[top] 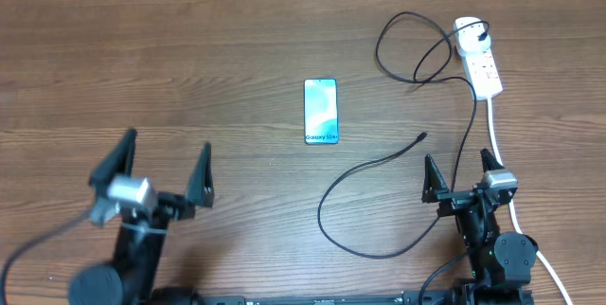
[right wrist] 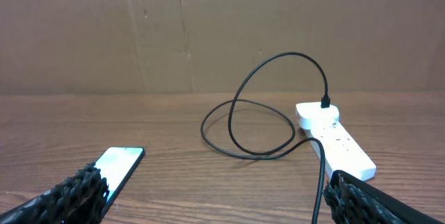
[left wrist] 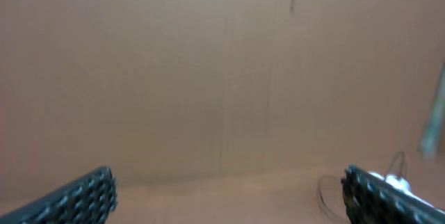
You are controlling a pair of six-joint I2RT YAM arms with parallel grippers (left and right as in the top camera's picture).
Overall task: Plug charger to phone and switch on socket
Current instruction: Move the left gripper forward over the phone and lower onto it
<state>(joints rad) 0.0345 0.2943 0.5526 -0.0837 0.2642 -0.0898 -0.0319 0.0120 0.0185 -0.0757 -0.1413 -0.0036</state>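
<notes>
Blue-screened phone [top: 321, 111] sits well apart from left hand [top: 167, 142] and right hand [top: 457, 156].

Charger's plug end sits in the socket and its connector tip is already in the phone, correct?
No. The connector tip of the charger lies loose on the table, apart from the phone; the overhead view shows it. The plug end does sit in the socket.
</notes>
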